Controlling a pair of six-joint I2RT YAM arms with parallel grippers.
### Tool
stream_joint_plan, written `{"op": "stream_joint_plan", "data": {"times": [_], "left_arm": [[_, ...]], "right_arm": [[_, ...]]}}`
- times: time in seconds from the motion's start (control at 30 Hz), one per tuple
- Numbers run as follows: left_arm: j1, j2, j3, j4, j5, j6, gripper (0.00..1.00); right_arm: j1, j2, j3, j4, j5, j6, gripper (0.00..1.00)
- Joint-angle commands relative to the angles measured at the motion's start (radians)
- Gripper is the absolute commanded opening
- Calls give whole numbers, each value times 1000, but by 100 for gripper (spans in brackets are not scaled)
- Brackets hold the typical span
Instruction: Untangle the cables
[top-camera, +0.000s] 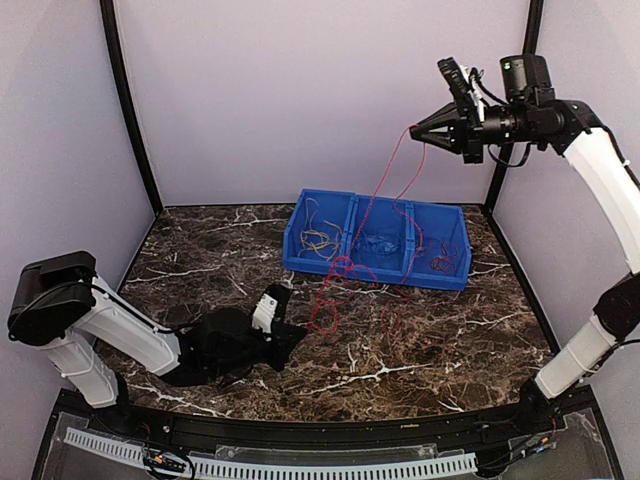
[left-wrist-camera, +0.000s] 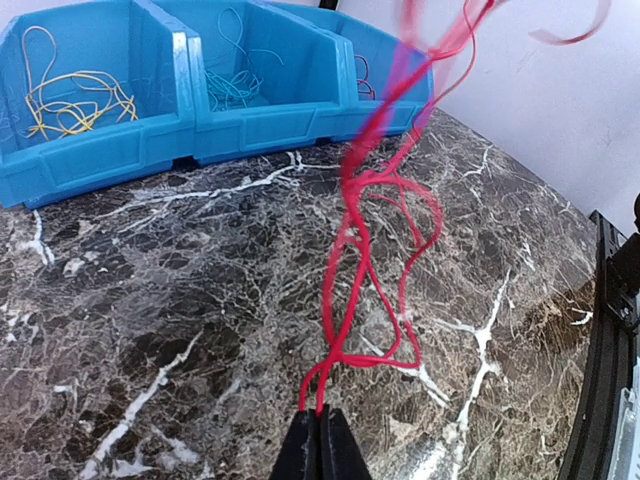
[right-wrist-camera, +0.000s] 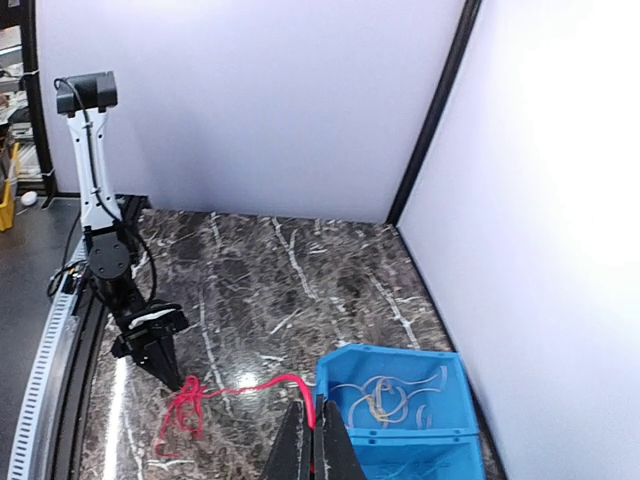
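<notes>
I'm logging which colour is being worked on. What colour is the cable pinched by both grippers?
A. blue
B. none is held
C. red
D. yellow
C: the red cable runs from the shut left gripper, low by the table, up to the right gripper raised above the blue bin. The yellow wires and blue wires lie in the bin.

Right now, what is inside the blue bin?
The blue bin has three compartments: yellow cables at left, blue cables in the middle, red cables at right. The walls hide part of each floor.
</notes>
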Motion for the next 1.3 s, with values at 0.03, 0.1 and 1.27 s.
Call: {"op": "stream_joint_plan", "data": {"times": [0.03,0.1,1.27], "left_arm": [[20,-90,-26,-94,-76,6,0],[28,-109,-34,-134,-86,4,0],[59,-666,-243,-918,-535,-613,0]], "right_arm": [[-137,-100,21,181,-68,124,0],[-192,-168,-43,313,-76,195,0],[-439,-112,40,565,-124,454,0]]}}
